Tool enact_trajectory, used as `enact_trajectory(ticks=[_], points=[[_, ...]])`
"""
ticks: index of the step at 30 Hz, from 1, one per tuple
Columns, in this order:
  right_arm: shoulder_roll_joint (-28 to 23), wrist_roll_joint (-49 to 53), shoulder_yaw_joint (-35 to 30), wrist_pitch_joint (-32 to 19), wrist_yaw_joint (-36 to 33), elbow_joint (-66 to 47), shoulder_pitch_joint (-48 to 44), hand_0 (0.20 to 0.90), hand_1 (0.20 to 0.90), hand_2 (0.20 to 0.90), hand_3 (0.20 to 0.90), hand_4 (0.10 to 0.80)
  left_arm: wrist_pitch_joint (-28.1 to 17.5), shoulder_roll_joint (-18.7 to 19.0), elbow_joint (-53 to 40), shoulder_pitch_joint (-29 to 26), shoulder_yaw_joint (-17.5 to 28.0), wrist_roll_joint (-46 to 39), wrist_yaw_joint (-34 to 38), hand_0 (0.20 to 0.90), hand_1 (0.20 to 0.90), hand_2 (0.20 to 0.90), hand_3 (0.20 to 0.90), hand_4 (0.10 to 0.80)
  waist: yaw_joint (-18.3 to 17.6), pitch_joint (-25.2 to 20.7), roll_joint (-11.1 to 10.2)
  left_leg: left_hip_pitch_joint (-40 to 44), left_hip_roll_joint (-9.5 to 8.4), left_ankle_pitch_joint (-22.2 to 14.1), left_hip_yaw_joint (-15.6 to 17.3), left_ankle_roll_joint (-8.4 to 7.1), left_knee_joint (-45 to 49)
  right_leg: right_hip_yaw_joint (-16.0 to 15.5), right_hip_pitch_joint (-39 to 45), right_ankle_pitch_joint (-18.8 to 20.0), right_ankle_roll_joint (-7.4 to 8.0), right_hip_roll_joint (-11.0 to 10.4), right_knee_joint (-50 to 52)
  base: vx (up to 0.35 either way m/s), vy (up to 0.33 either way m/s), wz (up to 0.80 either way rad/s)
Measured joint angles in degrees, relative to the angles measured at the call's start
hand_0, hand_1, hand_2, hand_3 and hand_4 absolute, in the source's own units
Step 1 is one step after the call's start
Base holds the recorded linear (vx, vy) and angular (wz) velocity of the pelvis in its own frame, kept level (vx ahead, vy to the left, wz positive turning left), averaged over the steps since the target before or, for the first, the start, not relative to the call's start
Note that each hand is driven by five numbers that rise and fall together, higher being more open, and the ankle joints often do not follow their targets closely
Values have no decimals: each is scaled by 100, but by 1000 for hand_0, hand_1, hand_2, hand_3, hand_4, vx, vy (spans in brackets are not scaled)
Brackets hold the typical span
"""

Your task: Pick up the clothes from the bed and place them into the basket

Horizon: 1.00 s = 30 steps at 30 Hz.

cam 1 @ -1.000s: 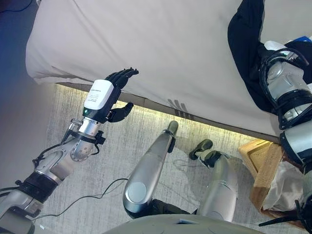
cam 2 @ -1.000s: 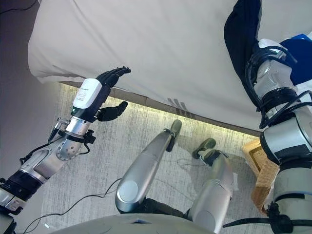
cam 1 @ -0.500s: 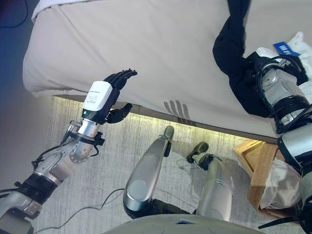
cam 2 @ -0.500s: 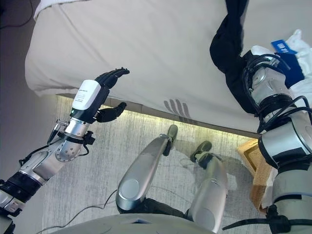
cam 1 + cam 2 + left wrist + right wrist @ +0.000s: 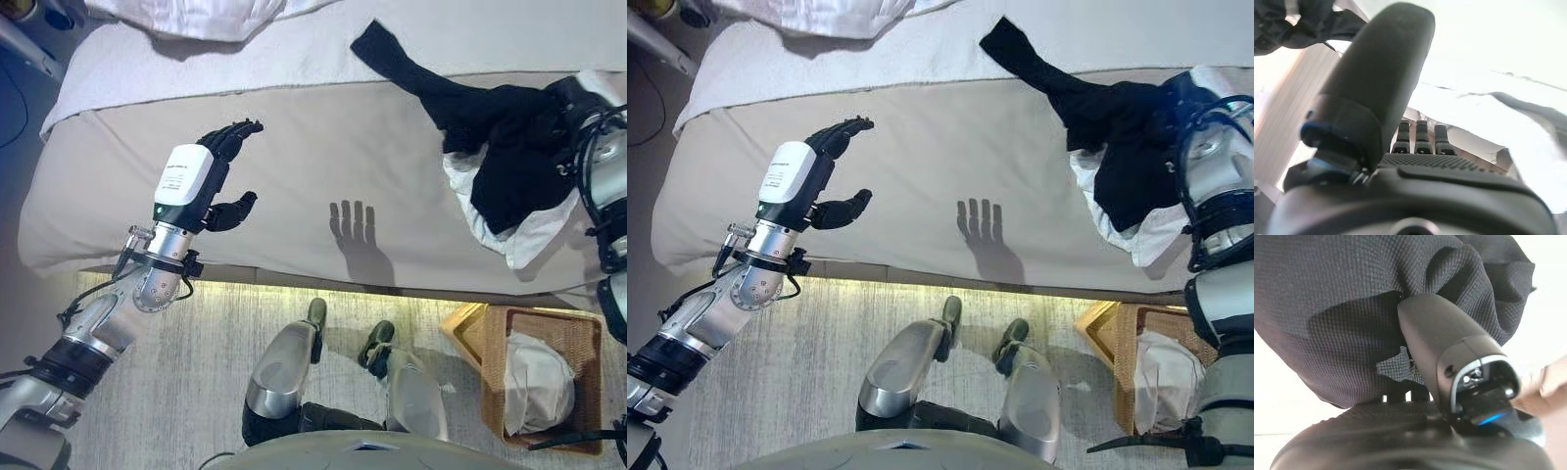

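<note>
A black garment (image 5: 490, 127) is being lifted by my right hand over the bed's (image 5: 313, 147) right side, one sleeve trailing toward the back, above a white garment (image 5: 529, 240) near the front edge. My right hand (image 5: 1178, 98) is at the black garment's right end. In the right wrist view its thumb (image 5: 1440, 338) presses into the bunched black cloth (image 5: 1327, 308) and the cloth is caught between thumb and fingers. My left hand (image 5: 196, 181) is open and empty, held above the bed's front left part. The wicker basket (image 5: 544, 315) stands on the floor at the lower right.
White clothing (image 5: 537, 382) lies in the basket. A white duvet (image 5: 196, 15) is heaped at the back of the bed. A pale rug (image 5: 196, 372) covers the floor along the bed's front edge.
The whole picture has shifted, so the camera has moved: more of the bed and the whole basket now show. My left hand keeps its open pose. My right hand now lifts the black garment.
</note>
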Motion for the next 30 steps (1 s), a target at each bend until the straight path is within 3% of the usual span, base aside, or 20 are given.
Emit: enact_trajectory(ticks=[4, 7, 8, 11, 13, 14, 15, 16, 17, 18, 20, 22, 30], points=[[-174, 465, -240, -120, 37, -133, 25, 300, 300, 300, 200, 100, -114, 11, 18, -9, 1, 5, -313, 900, 900, 900, 900, 800, -109, -99, -204, 559, 83, 103, 76, -81, -483, 42, 502, 211, -74, 204, -518, 82, -36, -12], [-193, 722, -391, -246, 15, -149, 188, 300, 300, 300, 200, 100, -345, 21, 34, 108, 4, 3, -337, 900, 900, 900, 900, 800, -174, -891, -523, 345, 87, 128, 88, -114, -718, 43, 340, 234, -47, 288, -881, 20, -26, -7], [-226, 838, -499, -321, 0, -178, 159, 300, 300, 300, 200, 100, -411, 20, 46, 47, 2, 3, -338, 900, 900, 900, 900, 800, -221, -904, -542, 452, 117, 142, 102, -126, -765, 71, 467, 342, -44, 341, -1023, -13, -26, -13], [-246, 1106, -539, -484, -18, -359, 158, 300, 300, 300, 200, 100, -579, 21, 123, 44, 9, 3, -339, 900, 900, 900, 900, 800, -337, -1001, -592, 536, 139, 141, 180, -128, -573, 124, 785, 615, -270, 427, -1423, -4, -32, -20], [-255, 1306, -539, -522, -22, -445, 149, 300, 300, 300, 200, 100, -721, 23, 299, 35, 6, 6, -339, 900, 900, 900, 900, 800, -369, -1054, -712, 82, 119, 4, 196, -122, 138, 222, 817, 868, -454, 344, -1576, -13, -26, -26], [-295, 1396, -539, -522, -23, -457, 153, 300, 300, 300, 200, 100, -759, 28, 375, 38, -32, 11, -339, 900, 900, 900, 900, 800, -366, -1143, -758, 67, 85, 2, 150, -68, -287, 362, 765, 870, -449, 312, -1582, -13, -16, -15], [-416, 1467, -539, -522, -38, -510, 144, 300, 300, 300, 200, 100, -843, 28, 405, 35, -47, 17, -338, 900, 900, 900, 900, 800, -443, -1242, -615, 239, 218, 343, 113, -63, -1305, 343, 762, 858, -431, 439, -1600, -14, -17, -10], [-508, 1536, -550, -523, -94, -568, 161, 300, 300, 300, 200, 100, -917, 66, 425, 43, -35, 26, -323, 900, 900, 900, 900, 800, -517, -1300, -519, 330, 389, 898, 166, -119, -1585, 374, 799, 780, -252, 538, -1625, -11, -12, -12], [-547, 1579, -549, -516, -96, -610, 156, 300, 300, 300, 200, 100, -932, 61, 522, 40, -34, 26, -307, 900, 900, 900, 900, 800, -534, -1306, -567, 373, 356, 972, 223, -139, -1629, 444, 789, 830, -89, 493, -1641, -16, -8, -22], [-645, 1597, -550, -517, -98, -717, 156, 300, 300, 300, 200, 100, -932, 64, 585, 48, -39, 34, -308, 900, 900, 900, 900, 800, -596, -1306, -566, 389, 346, 972, 242, -139, -1631, 474, 788, 914, 38, 481, -1667, -15, -4, -22], [-854, 1613, -601, -537, -113, -896, 145, 300, 300, 300, 200, 100, -934, 45, 726, 47, -41, 49, -308, 900, 900, 900, 900, 800, -665, -1307, -568, 470, 251, 971, 366, -139, -1698, 583, 831, 936, 70, 411, -1791, -8, 0, -26], [-956, 1616, -630, -563, -116, -921, 143, 300, 300, 300, 200, 100, -934, 49, 793, 47, -38, 53, -305, 900, 900, 900, 900, 800, -702, -1309, -571, 481, 194, 971, 439, -139, -1699, 592, 893, 1030, 207, 351, -1939, -5, -4, -27], [-1251, 1622, -646, -555, 80, -936, 142, 300, 300, 300, 200, 100, -960, 38, 921, 47, -36, 72, -277, 900, 900, 900, 900, 800, -1002, -1309, -571, 572, 212, 969, 676, -136, -1704, 903, 863, 1040, 225, 361, -1971, 15, -6, -20]])
